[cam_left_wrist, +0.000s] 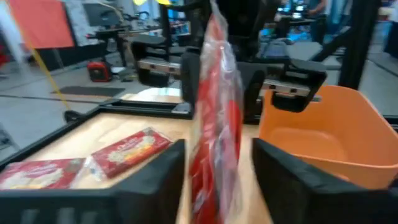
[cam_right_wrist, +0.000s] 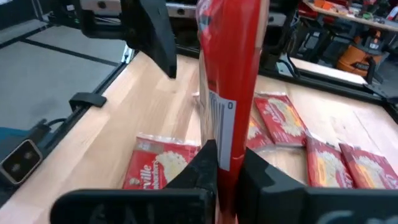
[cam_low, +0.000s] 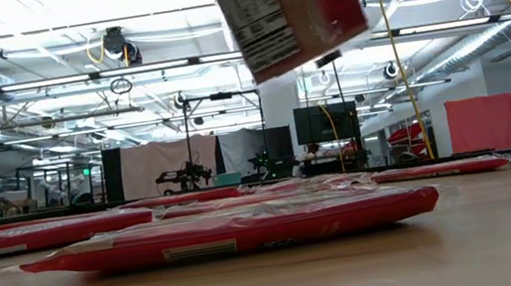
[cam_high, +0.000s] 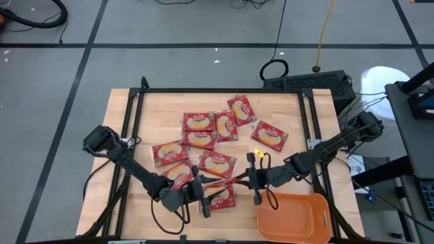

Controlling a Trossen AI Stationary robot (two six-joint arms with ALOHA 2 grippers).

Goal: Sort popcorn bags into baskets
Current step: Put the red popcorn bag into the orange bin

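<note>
One popcorn bag (cam_right_wrist: 230,62) hangs edge-on in the air between my two grippers, near the table's front middle; the low view shows it tilted and high above the tabletop (cam_low: 288,6). My right gripper (cam_right_wrist: 229,168) is shut on it, reaching in from the right (cam_high: 252,179). My left gripper (cam_left_wrist: 217,180) faces it from the left (cam_high: 201,196), open, with one finger on either side of the bag's other end. The orange basket (cam_high: 295,217) sits at the near right. Several more bags (cam_high: 203,139) lie flat on the wood. My right gripper pinches the bag's end by its two flat faces (cam_right_wrist: 225,143) between its two fingers. The fingers come in about level from the table's right. The bag stands on edge, reaching away from the fingers toward my left gripper, clear of the table.
Loose bags cover the table's middle, and one lies under the two grippers (cam_high: 220,200). A black frame rail (cam_high: 224,90) runs round the tabletop. The basket's wall (cam_left_wrist: 323,143) stands just to the right of the held bag.
</note>
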